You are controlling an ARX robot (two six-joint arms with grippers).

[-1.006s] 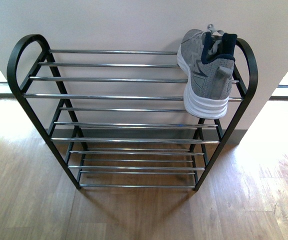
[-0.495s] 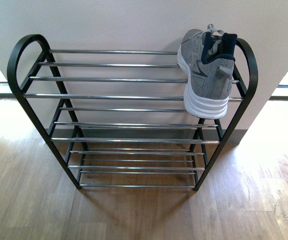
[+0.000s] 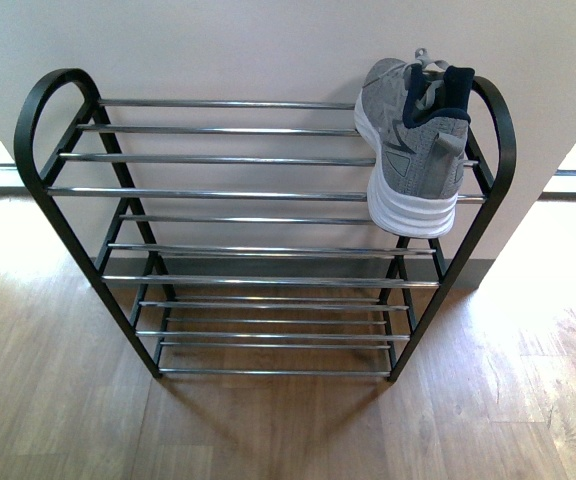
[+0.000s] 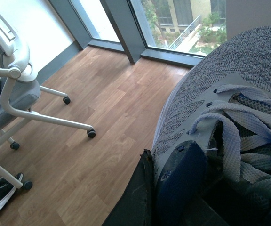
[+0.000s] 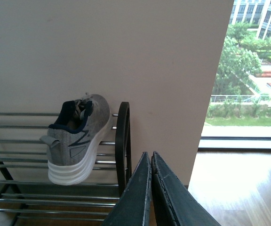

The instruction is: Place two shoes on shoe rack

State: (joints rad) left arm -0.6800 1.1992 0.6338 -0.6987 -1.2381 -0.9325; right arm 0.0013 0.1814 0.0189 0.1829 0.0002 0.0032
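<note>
Wall-side rack [image 3: 218, 194], sneaker [image 3: 408, 145] right edge; left jaws grip second sneaker [image 4: 248, 70]; right jaws closed.

Front view looks steeply down on the shoe rack [image 3: 218, 194], close, facing the wall [image 3: 268, 50]. Right wrist view, beside the rack's right end, shares its grey sneaker [image 3: 413, 150] [image 5: 79, 136]. Left wrist view hugs a second sneaker [image 4: 229, 94], facing floor [image 4: 107, 122] and windows [image 4: 182, 23].

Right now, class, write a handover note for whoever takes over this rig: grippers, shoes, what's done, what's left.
Left gripper: shut on the second sneaker, out of the front view.
Right gripper: shut, empty, facing the rack's right end.
Done: one sneaker sits on the top tier, right end.
Left: set the second sneaker on the rack.
</note>
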